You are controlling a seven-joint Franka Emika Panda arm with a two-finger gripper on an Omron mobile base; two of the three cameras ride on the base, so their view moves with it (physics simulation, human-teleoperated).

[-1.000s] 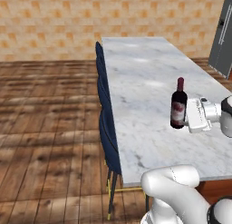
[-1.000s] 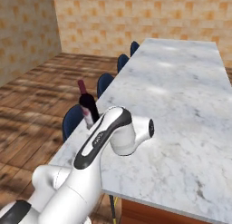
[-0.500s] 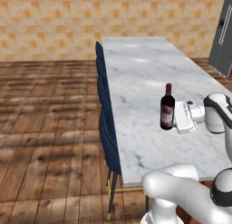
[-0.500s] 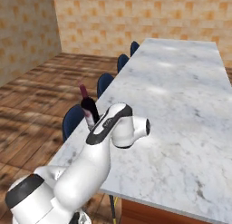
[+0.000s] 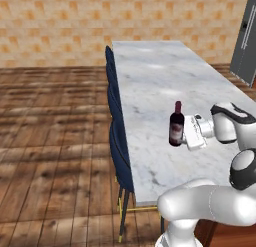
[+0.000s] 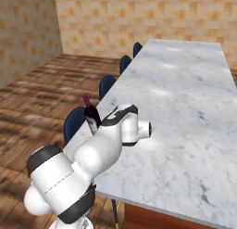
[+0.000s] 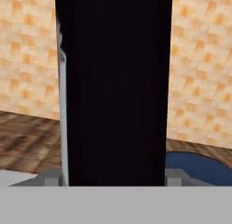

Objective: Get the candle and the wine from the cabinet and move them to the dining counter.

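The wine (image 5: 176, 125), a dark bottle with a maroon neck and a pale label, is upright over the dining counter (image 5: 150, 71) near its chair-side edge. My gripper (image 5: 179, 135) comes at it from the right and is shut on its body. Whether the base touches the marble I cannot tell. In the right base view the wine (image 6: 90, 115) shows just past my forearm, above the dining counter (image 6: 185, 93). The hand view has the wine (image 7: 113, 82) black between my fingertips (image 7: 52, 177). The candle and the cabinet are out of view.
Dark blue chairs (image 5: 118, 136) line the counter's left side, seen as chairs (image 6: 107, 84) in the right base view. Wooden floor (image 5: 50, 131) spreads to the left. A grey appliance (image 5: 245, 41) stands at the far right, with a tiled wall behind.
My gripper has carried the wine leftward across the marble, toward the edge with the chairs, and my arm has stretched out after it. The grip is unchanged.
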